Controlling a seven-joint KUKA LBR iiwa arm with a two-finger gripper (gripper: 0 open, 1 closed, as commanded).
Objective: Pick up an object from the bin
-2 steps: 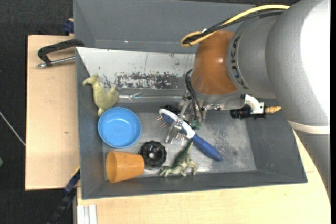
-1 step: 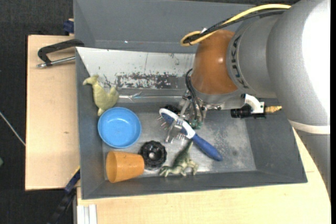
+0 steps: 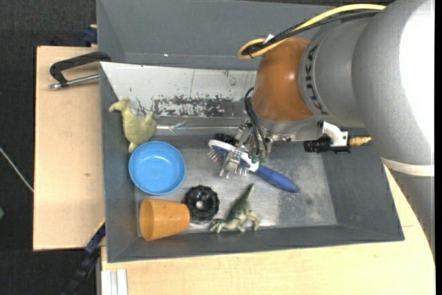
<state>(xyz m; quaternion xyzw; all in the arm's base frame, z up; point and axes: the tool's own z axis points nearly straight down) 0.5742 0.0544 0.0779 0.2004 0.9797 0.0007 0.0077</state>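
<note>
My gripper (image 3: 253,144) is low in the middle of the bin, under the arm's orange cover. It sits right over a brush (image 3: 275,178) with a blue handle and a white bristled head, which lies slanting from the bin's centre towards the lower right. The gripper is at the brush's head end, and I cannot make out whether it touches the brush. A small green toy dinosaur (image 3: 238,215) lies just below the brush near the front wall. A black toothed wheel (image 3: 201,201) lies left of that dinosaur.
A blue bowl (image 3: 157,167) sits at the left, with an orange cup (image 3: 164,218) on its side below it. A pale yellow-green toy dinosaur (image 3: 135,122) is in the back left corner. The arm covers the bin's right back part.
</note>
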